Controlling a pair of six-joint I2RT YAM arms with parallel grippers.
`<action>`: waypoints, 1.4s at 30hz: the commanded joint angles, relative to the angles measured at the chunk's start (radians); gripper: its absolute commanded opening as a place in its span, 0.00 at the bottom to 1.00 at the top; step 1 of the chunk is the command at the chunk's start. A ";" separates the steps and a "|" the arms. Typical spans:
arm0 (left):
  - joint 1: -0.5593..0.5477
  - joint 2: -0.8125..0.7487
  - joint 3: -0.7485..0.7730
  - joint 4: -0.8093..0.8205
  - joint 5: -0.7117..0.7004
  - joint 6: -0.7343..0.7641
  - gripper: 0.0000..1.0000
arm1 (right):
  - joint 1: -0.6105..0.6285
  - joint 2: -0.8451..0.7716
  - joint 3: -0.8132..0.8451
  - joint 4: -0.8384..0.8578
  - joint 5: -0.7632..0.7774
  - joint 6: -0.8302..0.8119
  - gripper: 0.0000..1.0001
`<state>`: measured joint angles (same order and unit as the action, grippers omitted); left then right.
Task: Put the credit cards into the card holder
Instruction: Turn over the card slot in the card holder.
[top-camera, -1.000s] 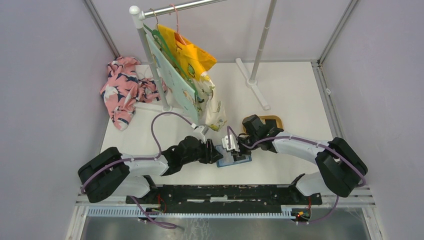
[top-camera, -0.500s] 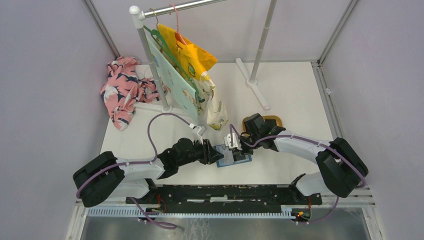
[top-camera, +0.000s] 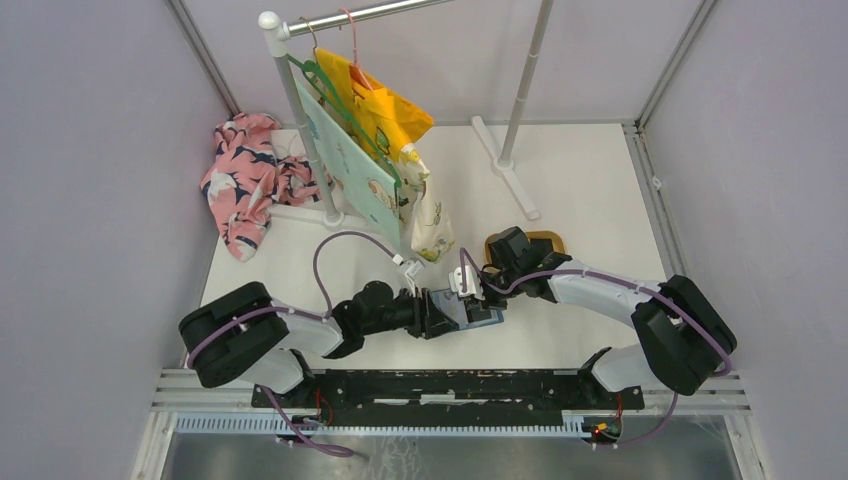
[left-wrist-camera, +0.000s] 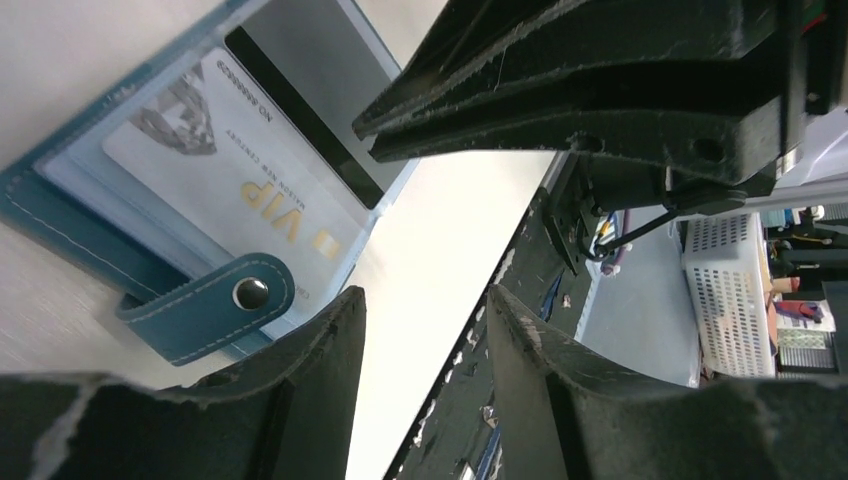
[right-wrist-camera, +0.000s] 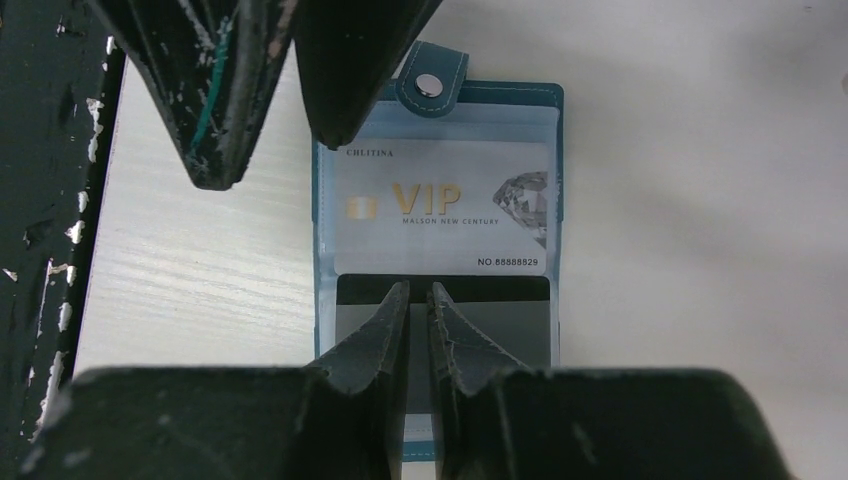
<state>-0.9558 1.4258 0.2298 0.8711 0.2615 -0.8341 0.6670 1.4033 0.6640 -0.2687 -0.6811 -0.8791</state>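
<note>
The card holder (right-wrist-camera: 500, 92) lies open and flat on the table (top-camera: 580, 180), close to the near edge and about midway along it, between the two grippers. Its snap tab (right-wrist-camera: 430, 85) sticks out from the end that faces the left arm. Inside, a pale VIP card (right-wrist-camera: 440, 205) with gold lettering and a diamond print sits in a clear slot. A dark card (right-wrist-camera: 500, 320), grey with a black stripe, lies at the mouth of the slot on the side toward the right arm, its striped edge meeting the VIP card's edge. How far it has gone in I cannot tell. A tan tray (top-camera: 545, 238) stands just behind the right arm toward the far edge. It is mostly hidden, and what it holds does not show.

The right arm reaches in from the right corner, with its forearm low over the table. The right gripper (right-wrist-camera: 418, 290) points at the holder with its fingers drawn almost together, only a slit between them. The tips rest on the dark card's striped edge, and whether they pinch it I cannot tell.

The left arm stretches low across from the left. The left gripper (left-wrist-camera: 425, 300) is at the tab end of the holder, its fingers spread apart with bare table between them and grasping nothing.
</note>
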 joint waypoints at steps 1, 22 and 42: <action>-0.038 0.005 0.030 -0.032 -0.064 -0.017 0.56 | -0.003 -0.012 0.023 0.005 -0.028 -0.009 0.16; -0.057 -0.106 0.103 -0.301 -0.266 0.013 0.65 | -0.004 0.009 0.025 -0.004 -0.024 -0.010 0.17; -0.054 -0.023 0.131 -0.321 -0.252 -0.009 0.59 | -0.003 0.015 0.028 -0.011 -0.027 -0.014 0.17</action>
<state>-1.0103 1.3808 0.3210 0.5388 0.0269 -0.8333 0.6662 1.4094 0.6640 -0.2802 -0.6811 -0.8799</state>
